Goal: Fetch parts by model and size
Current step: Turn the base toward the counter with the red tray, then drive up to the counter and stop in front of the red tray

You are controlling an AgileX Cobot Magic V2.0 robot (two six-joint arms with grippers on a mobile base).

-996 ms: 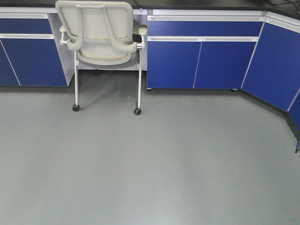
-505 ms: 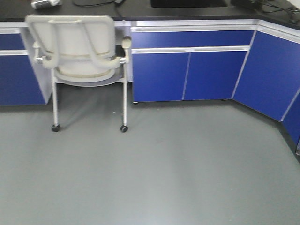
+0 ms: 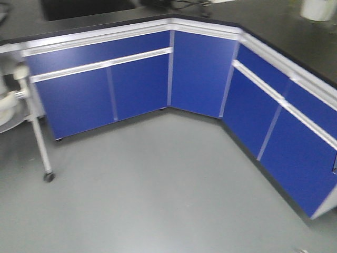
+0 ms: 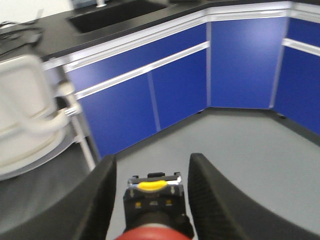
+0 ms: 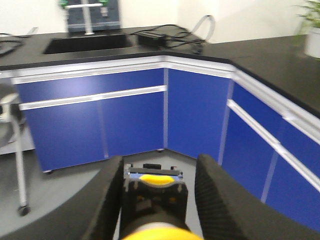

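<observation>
In the left wrist view, a red-capped push-button switch point(image 4: 152, 202) with a black body sits between the dark fingers of my left gripper point(image 4: 151, 162), held above the grey floor; its red cap point(image 4: 150, 234) lies at the bottom edge. The right wrist view shows a yellow-capped switch point(image 5: 152, 197) held the same way in my right gripper point(image 5: 160, 161), with the left finger point(image 5: 107, 200) against its body. Neither gripper appears in the front view.
Blue cabinets point(image 3: 137, 84) under a black counter point(image 3: 274, 21) wrap round an inner corner ahead and along the right. A white wheeled chair point(image 3: 13, 105) stands at the left edge. A sink point(image 5: 87, 44) and cables lie on the counter. Grey floor point(image 3: 158, 179) lies in front.
The front view has swung to the right: the chair slid from the upper middle to the left edge, and the cabinet corner moved into the centre.
</observation>
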